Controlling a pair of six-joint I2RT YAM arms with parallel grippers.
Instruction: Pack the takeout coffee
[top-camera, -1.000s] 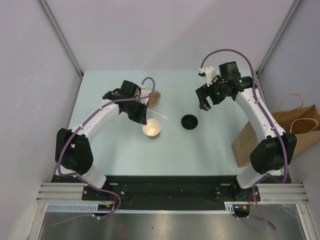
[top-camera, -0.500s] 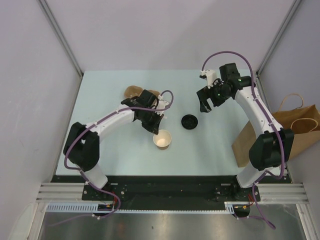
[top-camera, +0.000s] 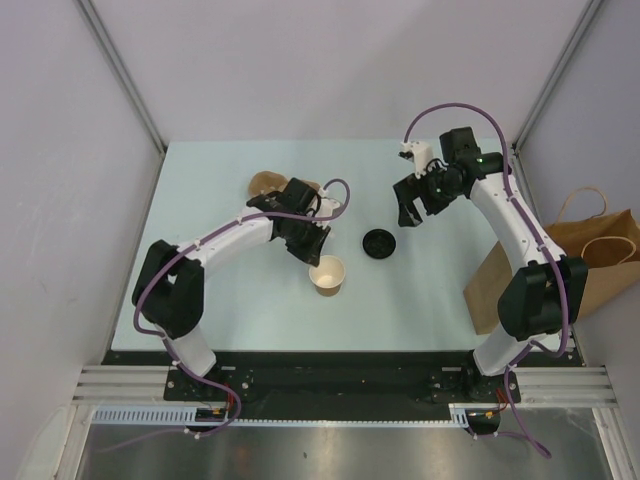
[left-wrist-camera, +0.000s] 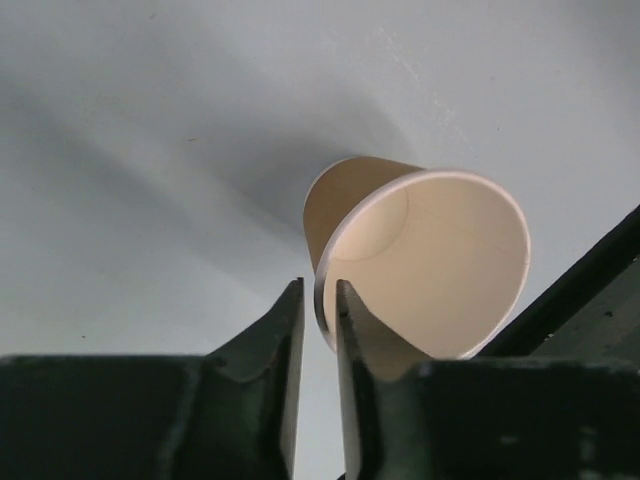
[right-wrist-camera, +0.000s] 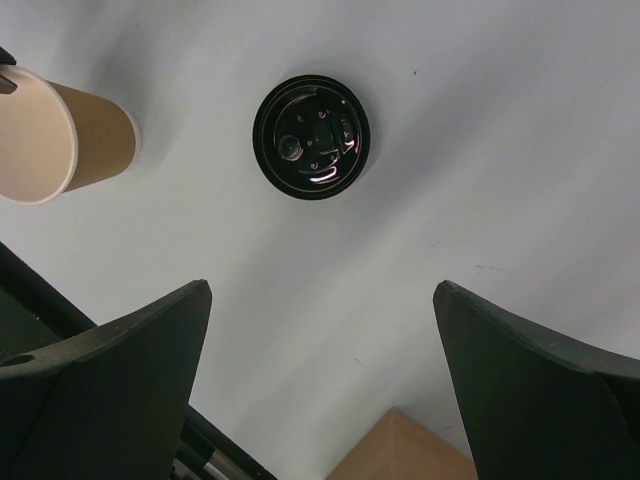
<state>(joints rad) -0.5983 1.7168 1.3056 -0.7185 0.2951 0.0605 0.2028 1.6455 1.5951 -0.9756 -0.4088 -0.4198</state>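
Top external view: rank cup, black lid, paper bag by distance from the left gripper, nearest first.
1. cup, rim between the left gripper's fingers.
2. black lid, just right of the cup.
3. paper bag, far right of the view.

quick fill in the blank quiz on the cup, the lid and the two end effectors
1. The tan paper cup stands open, with no ___ on it.
2. The left end effector straddles the cup's ___, one finger inside and one outside.
3. The right end effector hangs near the black lid with its jaws wide ___.
Missing words: lid; rim; open.
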